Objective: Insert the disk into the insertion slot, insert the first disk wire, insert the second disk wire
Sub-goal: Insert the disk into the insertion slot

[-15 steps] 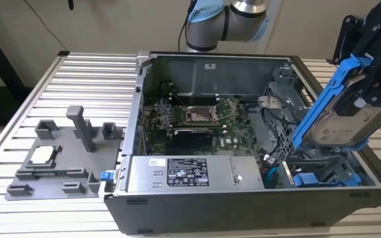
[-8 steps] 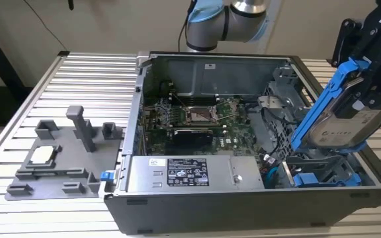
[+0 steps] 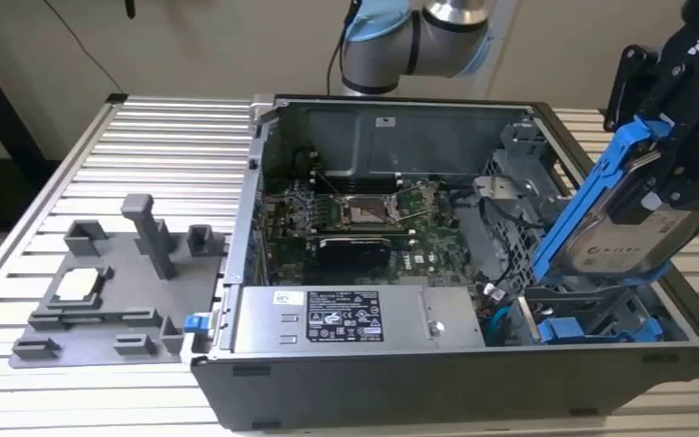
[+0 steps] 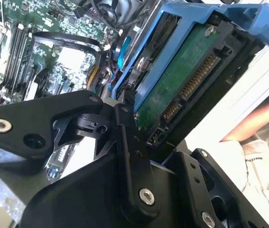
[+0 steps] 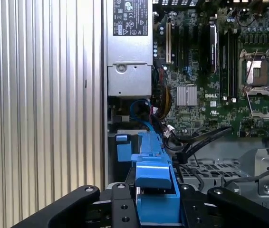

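Note:
The disk (image 3: pixel 617 232) is a silver-grey drive with a white label, clipped in a bright blue carrier frame. It hangs tilted above the front corner of the open computer case, on the exterior view's right. My gripper (image 3: pixel 672 177) is shut on its upper end. The second wrist view shows the disk's green circuit board and connector (image 4: pixel 182 80) between my black fingers (image 4: pixel 127 137). In the first wrist view the carrier's blue edge (image 5: pixel 153 185) sits between the fingers. The insertion slot (image 3: pixel 592 308) is in the grey drive cage just under the disk's lower end. A blue cable (image 5: pixel 141 111) lies beside the cage.
Another blue-fronted carrier (image 3: pixel 562 330) sits low in the cage. The silver labelled power-supply box (image 3: pixel 349 319) and the motherboard (image 3: pixel 362 214) lie beside it. A grey fixture (image 3: pixel 106 291) stands on the slatted table (image 3: pixel 167 146). A person's arm (image 4: pixel 253 126) is nearby.

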### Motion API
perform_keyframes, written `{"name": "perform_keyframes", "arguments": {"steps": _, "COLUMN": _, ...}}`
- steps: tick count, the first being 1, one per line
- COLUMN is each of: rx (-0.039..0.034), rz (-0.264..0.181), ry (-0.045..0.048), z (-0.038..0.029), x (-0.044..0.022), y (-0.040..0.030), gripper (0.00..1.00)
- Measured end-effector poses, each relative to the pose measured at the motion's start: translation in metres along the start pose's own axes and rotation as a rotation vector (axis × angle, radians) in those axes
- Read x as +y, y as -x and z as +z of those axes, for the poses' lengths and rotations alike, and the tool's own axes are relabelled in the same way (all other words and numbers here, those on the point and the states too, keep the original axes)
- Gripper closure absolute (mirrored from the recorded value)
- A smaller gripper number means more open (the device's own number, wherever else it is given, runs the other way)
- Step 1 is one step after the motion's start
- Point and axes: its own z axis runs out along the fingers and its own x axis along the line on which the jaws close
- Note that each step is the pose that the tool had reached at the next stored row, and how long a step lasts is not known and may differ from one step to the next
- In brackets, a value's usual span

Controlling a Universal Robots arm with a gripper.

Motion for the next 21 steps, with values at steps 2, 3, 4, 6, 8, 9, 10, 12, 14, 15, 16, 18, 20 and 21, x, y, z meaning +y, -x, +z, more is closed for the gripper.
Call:
{"name": "perform_keyframes", "arguments": {"steps": 2, "rx": 0.0001, "rz": -0.001, "ry": 0.0000, "z": 0.0023, "x": -0.0008, "y": -0.0001, "gripper": 0.67}}
{"name": "perform_keyframes", "arguments": {"steps": 3, "rx": 0.0003, "rz": -0.002, "ry": 0.0000, "z": 0.0032, "x": -0.0011, "y": -0.0001, "gripper": 0.67}}
{"name": "perform_keyframes", "arguments": {"steps": 4, "rx": 0.0003, "rz": -0.003, "ry": 0.0000, "z": 0.0041, "x": -0.0013, "y": 0.0000, "gripper": 0.67}}
{"name": "perform_keyframes", "arguments": {"steps": 6, "rx": 0.0004, "rz": -0.007, "ry": 0.0000, "z": 0.0059, "x": -0.0022, "y": 0.0000, "gripper": 0.67}}
{"name": "perform_keyframes", "arguments": {"steps": 8, "rx": 0.0004, "rz": -0.009, "ry": 0.0000, "z": 0.0076, "x": -0.0027, "y": -0.0001, "gripper": 0.67}}
{"name": "perform_keyframes", "arguments": {"steps": 9, "rx": 0.0003, "rz": -0.009, "ry": 0.0000, "z": 0.0085, "x": -0.0027, "y": -0.0003, "gripper": 0.67}}
{"name": "perform_keyframes", "arguments": {"steps": 10, "rx": 0.0002, "rz": -0.009, "ry": 0.0000, "z": 0.0093, "x": -0.0029, "y": -0.0005, "gripper": 0.67}}
{"name": "perform_keyframes", "arguments": {"steps": 12, "rx": 0.0004, "rz": -0.010, "ry": -0.0001, "z": 0.0108, "x": -0.0036, "y": -0.0007, "gripper": 0.67}}
{"name": "perform_keyframes", "arguments": {"steps": 14, "rx": 0.0003, "rz": -0.010, "ry": -0.0001, "z": 0.0124, "x": -0.0041, "y": -0.0010, "gripper": 0.67}}
{"name": "perform_keyframes", "arguments": {"steps": 15, "rx": 0.0004, "rz": -0.010, "ry": -0.0001, "z": 0.0132, "x": -0.0044, "y": -0.0012, "gripper": 0.67}}
{"name": "perform_keyframes", "arguments": {"steps": 16, "rx": 0.0005, "rz": -0.010, "ry": -0.0001, "z": 0.0140, "x": -0.0047, "y": -0.0013, "gripper": 0.67}}
{"name": "perform_keyframes", "arguments": {"steps": 18, "rx": 0.0005, "rz": -0.011, "ry": -0.0001, "z": 0.0157, "x": -0.0055, "y": -0.0017, "gripper": 0.67}}
{"name": "perform_keyframes", "arguments": {"steps": 20, "rx": 0.0006, "rz": -0.011, "ry": -0.0001, "z": 0.0175, "x": -0.0062, "y": -0.0025, "gripper": 0.67}}
{"name": "perform_keyframes", "arguments": {"steps": 21, "rx": 0.0008, "rz": -0.011, "ry": -0.0001, "z": 0.0183, "x": -0.0064, "y": -0.0031, "gripper": 0.67}}
